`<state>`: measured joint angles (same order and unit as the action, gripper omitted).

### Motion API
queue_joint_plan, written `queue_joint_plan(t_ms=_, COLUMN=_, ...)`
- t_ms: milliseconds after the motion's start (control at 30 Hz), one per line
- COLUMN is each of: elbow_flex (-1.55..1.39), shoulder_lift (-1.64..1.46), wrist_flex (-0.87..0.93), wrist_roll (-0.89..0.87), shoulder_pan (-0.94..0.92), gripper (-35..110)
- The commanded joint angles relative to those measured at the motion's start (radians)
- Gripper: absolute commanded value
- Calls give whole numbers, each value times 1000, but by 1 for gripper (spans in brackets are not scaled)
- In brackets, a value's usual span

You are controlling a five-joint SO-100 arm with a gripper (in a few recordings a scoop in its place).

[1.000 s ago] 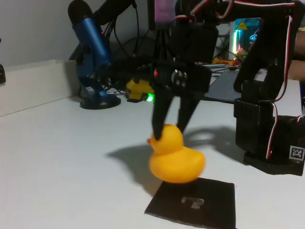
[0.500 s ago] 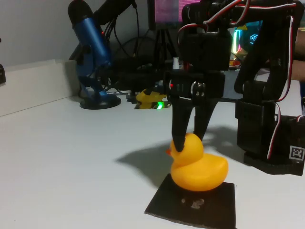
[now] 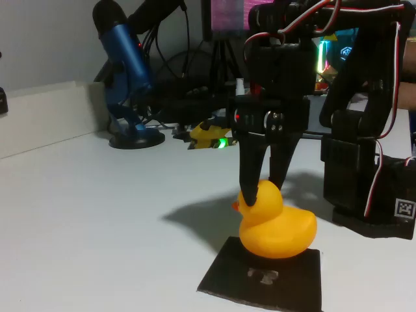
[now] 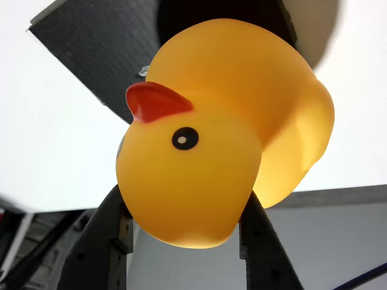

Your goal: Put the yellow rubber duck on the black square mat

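The yellow rubber duck (image 3: 276, 224) sits upright over the rear part of the black square mat (image 3: 266, 278). Its beak points to the left in the fixed view. The underside of its body is at the mat surface; whether it rests with full weight cannot be told from this angle. In the wrist view the duck (image 4: 224, 130) shows at close range, with the red-orange beak and one black eye toward the camera and the mat (image 4: 103, 51) behind it at upper left.

The gripper (image 3: 263, 192) points straight down and is closed on the duck's head. In the wrist view the gripper (image 4: 184, 229) has one dark finger (image 4: 112, 235) pressed against the left side of the head and the other against the right side.

The mat lies flat on the white table (image 3: 97, 214), with a small pale mark near its centre, in front of the duck. The front of the mat is uncovered.

The black arm (image 3: 364, 97) rises from its base at the right of the fixed view, well clear of the mat's right edge. A blue microphone (image 3: 127, 71) stands on a round foot at the rear left of the table, well apart from the duck. Dark cables and a small green light lie behind the gripper.
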<state>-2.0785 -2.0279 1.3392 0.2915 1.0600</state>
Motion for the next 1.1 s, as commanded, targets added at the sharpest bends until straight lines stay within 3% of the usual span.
queue_joint_plan(t_ms=0, elbow_flex=-3, shoulder_lift=-32, wrist_flex=6, wrist_roll=6, shoulder_pan=31, gripper=12)
queue_joint_plan(t_ms=1067, elbow_flex=0, shoulder_lift=-21, wrist_flex=2, wrist_roll=-6, shoulder_pan=15, gripper=21)
